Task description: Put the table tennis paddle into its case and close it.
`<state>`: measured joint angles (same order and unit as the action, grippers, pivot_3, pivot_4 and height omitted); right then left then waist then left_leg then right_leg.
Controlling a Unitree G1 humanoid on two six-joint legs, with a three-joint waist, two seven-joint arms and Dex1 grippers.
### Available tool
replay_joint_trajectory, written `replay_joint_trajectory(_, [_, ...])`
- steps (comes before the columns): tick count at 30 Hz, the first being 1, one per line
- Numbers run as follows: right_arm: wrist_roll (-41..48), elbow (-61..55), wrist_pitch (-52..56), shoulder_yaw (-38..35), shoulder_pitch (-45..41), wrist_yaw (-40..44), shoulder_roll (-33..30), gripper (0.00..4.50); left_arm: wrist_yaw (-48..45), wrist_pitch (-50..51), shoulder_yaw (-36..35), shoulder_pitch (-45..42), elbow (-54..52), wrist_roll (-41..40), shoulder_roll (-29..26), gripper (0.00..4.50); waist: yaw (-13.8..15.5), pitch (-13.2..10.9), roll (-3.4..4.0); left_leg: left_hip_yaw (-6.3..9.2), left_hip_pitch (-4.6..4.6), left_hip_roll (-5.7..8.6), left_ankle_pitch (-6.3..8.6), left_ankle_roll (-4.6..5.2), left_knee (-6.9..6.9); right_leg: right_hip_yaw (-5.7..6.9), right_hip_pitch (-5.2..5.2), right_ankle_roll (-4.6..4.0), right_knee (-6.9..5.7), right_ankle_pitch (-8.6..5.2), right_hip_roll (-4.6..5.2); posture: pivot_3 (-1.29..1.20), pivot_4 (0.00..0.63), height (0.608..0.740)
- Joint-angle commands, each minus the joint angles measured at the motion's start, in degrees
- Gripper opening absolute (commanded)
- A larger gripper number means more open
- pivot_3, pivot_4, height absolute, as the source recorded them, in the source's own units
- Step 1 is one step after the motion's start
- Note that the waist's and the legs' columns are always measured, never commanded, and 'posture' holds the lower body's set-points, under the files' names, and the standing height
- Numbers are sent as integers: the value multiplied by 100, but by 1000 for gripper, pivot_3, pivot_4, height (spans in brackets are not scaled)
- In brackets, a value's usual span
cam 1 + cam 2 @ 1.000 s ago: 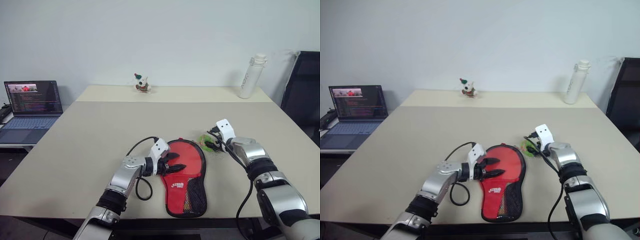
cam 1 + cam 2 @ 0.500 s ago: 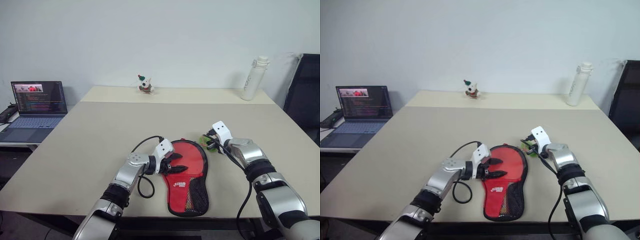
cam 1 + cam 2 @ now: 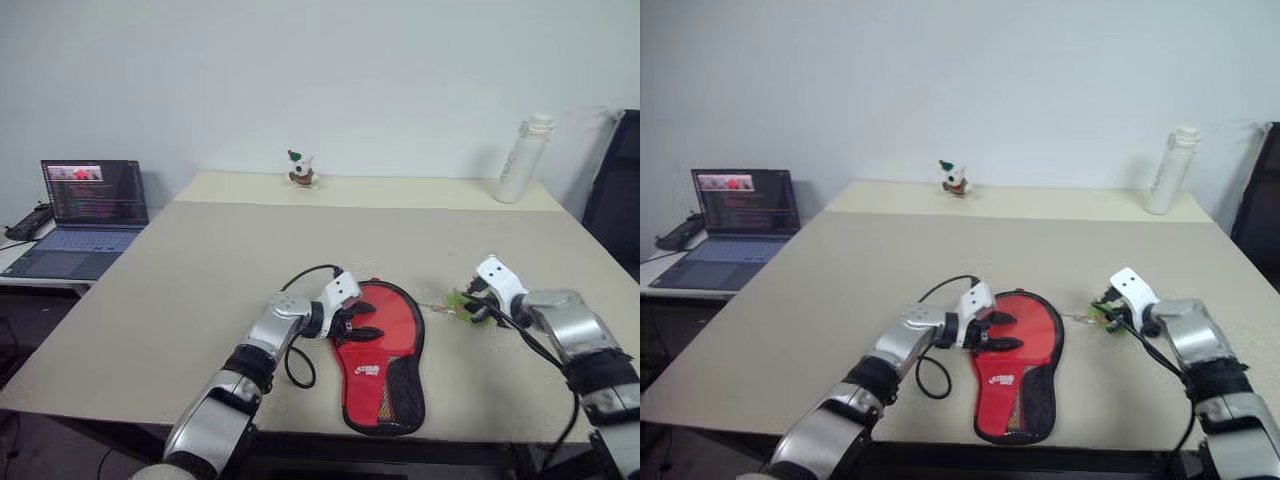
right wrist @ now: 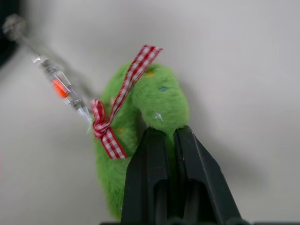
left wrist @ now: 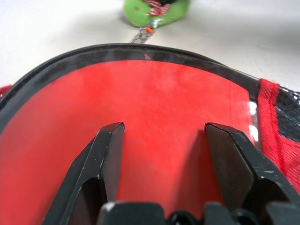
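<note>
Left claw (image 3: 362,327) is open, black fingers (image 5: 108,154) spread over the round red face of the paddle-shaped soft zip case (image 3: 381,352), which lies flat on the beige surface (image 3: 200,270) with its black mesh end toward the near edge. Right claw (image 4: 165,140) is pinched shut on the fuzzy green ring with a red-and-white checked bow (image 4: 145,112), just right of the case's round end, a thin clear chain link (image 4: 56,79) running from the ring toward the case. Can't tell where the table tennis paddle is; beyond sit a white bottle (image 3: 524,158), a small plush toy (image 3: 299,168) and a laptop (image 3: 88,205).
</note>
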<state>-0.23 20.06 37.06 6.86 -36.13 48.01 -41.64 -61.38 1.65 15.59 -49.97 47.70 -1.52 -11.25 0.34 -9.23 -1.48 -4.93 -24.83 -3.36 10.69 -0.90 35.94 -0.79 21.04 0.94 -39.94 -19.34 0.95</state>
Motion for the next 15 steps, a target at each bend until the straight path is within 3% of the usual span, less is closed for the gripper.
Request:
replay_joint_trajectory(1, [251, -995, 556, -188, 472, 413, -509, 42, 92, -70, 235, -9, 557, 372, 142, 2980, 10, 0, 0, 0, -2, 4, 2, 4, 0, -1, -1, 3, 1, -1, 1, 0, 150, 740])
replay_joint_trajectory(10, [1330, -3801, 1851, -515, 2093, 1095, -1462, 42, 62, -313, 246, -111, 920, 527, 270, 2980, 16, 2, 2, 13, 0, 11, 9, 11, 0, 10, -24, 12, 24, -6, 6, 0, 150, 740])
replay_joint_trajectory(15, [1843, -4747, 2224, -838, 2915, 1154, -1784, 42, 58, -358, 249, -46, 921, 558, 257, 2980, 9, 4, 3, 32, 6, 11, 16, 19, -1, 33, -56, 15, 61, -5, 8, 0, 150, 740])
